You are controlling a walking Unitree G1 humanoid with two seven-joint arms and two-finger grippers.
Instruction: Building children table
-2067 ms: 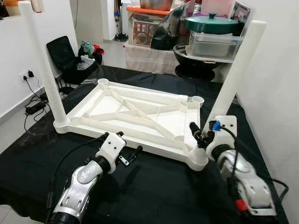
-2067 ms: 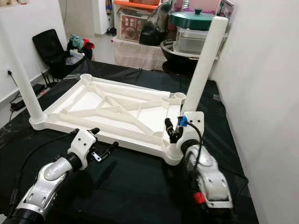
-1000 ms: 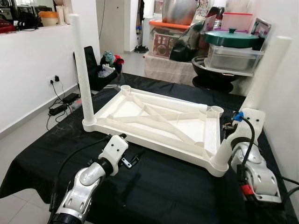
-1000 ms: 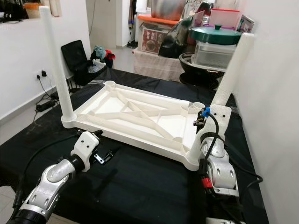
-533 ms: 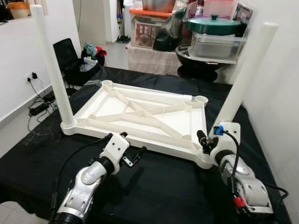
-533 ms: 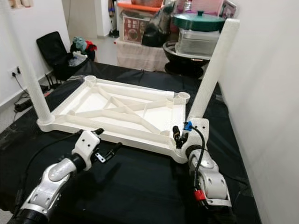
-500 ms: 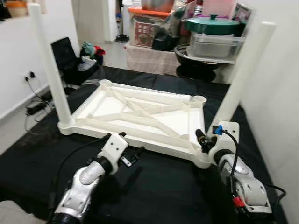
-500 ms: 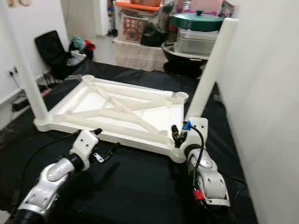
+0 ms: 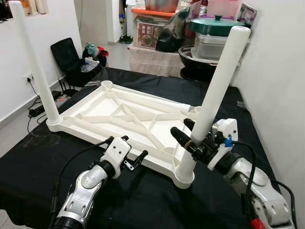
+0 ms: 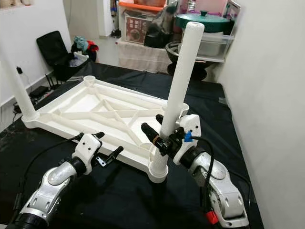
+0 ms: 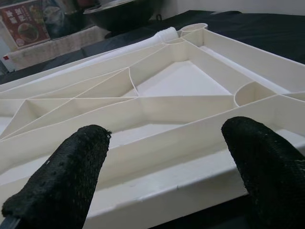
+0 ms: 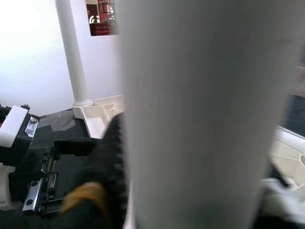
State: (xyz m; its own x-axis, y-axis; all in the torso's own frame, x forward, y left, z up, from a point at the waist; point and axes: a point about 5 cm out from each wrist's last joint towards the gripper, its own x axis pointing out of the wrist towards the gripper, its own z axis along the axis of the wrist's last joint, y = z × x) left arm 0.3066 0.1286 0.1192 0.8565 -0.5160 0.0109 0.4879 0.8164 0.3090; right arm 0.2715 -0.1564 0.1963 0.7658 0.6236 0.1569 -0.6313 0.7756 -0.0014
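Compared with half a second earlier, the right gripper [image 9: 188, 138] has been brought inward, up and back toward the camera, so that its two black fingers are now clamped around the lower part of the near-right table leg [image 9: 214, 90], one finger on each side of the white tube. That leg is seen standing, slightly tilted, in the near-right corner socket [image 9: 184, 175] of the upturned white tabletop [image 9: 119, 119], which lies on a black cloth [image 9: 157, 200] covering the work surface. Nearer the camera, the left gripper [image 9: 128, 151] is held just in front of the tabletop's near edge, its fingers [image 11: 66, 176] spread apart and nothing held between them; in the left wrist view the ribbed underside of the tabletop is seen between the two pads. At the near-left corner a second leg [image 9: 35, 67] is seen standing upright in its socket. The two far corner sockets [image 9: 106, 84] are seen without legs. Beyond the table, a black chair [image 9: 71, 59] and stacked storage containers with a green lid [image 9: 217, 24] are visible.
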